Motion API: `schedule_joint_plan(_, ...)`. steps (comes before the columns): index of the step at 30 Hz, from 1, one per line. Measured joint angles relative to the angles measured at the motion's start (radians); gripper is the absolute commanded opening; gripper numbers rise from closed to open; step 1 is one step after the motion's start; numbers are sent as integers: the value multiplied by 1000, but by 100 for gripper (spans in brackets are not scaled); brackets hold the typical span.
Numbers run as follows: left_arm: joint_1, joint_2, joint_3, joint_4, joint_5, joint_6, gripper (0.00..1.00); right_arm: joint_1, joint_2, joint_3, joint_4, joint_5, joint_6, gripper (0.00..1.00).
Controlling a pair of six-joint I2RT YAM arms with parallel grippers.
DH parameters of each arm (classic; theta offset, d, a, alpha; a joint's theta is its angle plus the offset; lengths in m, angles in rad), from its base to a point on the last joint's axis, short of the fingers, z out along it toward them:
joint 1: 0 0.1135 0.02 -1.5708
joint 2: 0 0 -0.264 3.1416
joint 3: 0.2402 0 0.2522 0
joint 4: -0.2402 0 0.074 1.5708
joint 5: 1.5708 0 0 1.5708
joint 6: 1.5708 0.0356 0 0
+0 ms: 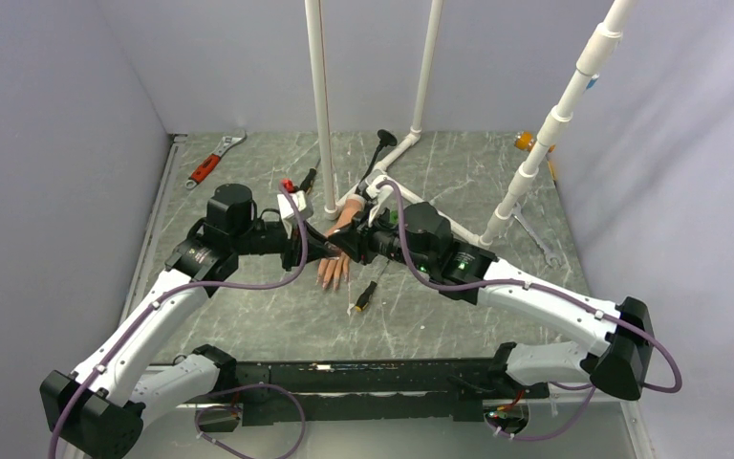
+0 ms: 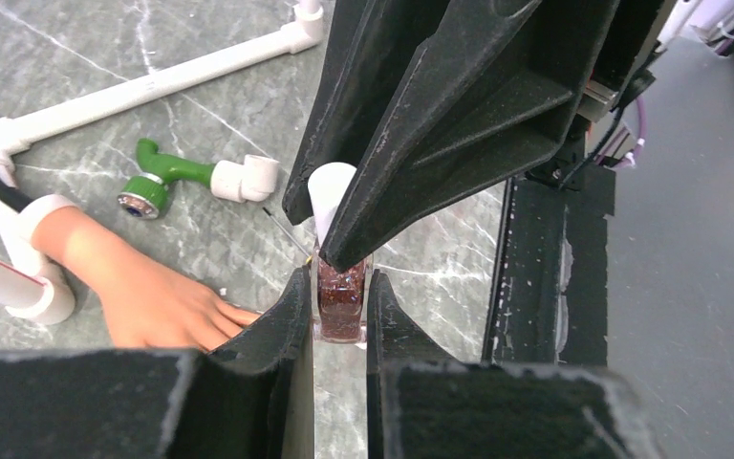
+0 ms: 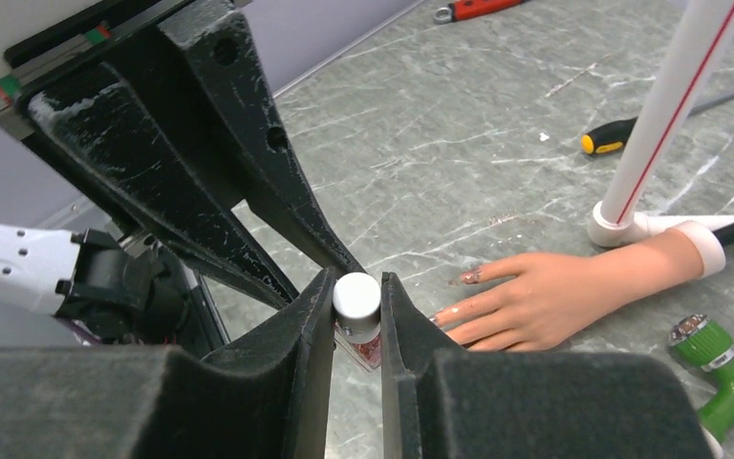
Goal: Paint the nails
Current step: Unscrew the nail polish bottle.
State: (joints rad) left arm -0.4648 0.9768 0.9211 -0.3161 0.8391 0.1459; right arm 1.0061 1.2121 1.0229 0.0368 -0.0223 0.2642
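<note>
A peach mannequin hand [image 1: 337, 260] [image 2: 143, 287] [image 3: 554, 296] with a white cuff lies palm down mid-table. Its nails [image 3: 470, 276] point toward me, and the nearest one shows glittery red specks. My left gripper [image 2: 341, 298] [image 1: 328, 251] is shut on a small glass bottle of red glitter polish [image 2: 341, 304] [image 3: 370, 348]. My right gripper [image 3: 356, 296] [image 1: 351, 245] is shut on the bottle's white cap [image 3: 356, 293] [image 2: 330, 194]. The two grippers meet tip to tip well above the table, beside the fingertips. In the top view the bottle is hidden by the grippers.
White PVC pipes [image 1: 322, 105] [image 3: 674, 105] rise behind the wrist. A green fitting [image 2: 158, 186] [image 3: 726, 368] lies by the cuff. A yellow-black screwdriver [image 1: 365, 295] lies near the fingers and a red wrench [image 1: 212, 164] at far left. A silver wrench [image 1: 535, 239] lies right.
</note>
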Motion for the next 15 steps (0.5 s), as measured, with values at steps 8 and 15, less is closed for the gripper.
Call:
schedule_joint_plan(8,1,-1,-1,-11,74,0,0,-5,-34,-21,1,-92,-64,0)
schedule_joint_plan(15,1,-6,-1,-11,99,0,0,-6,-48,-26,1,-120,-85,20)
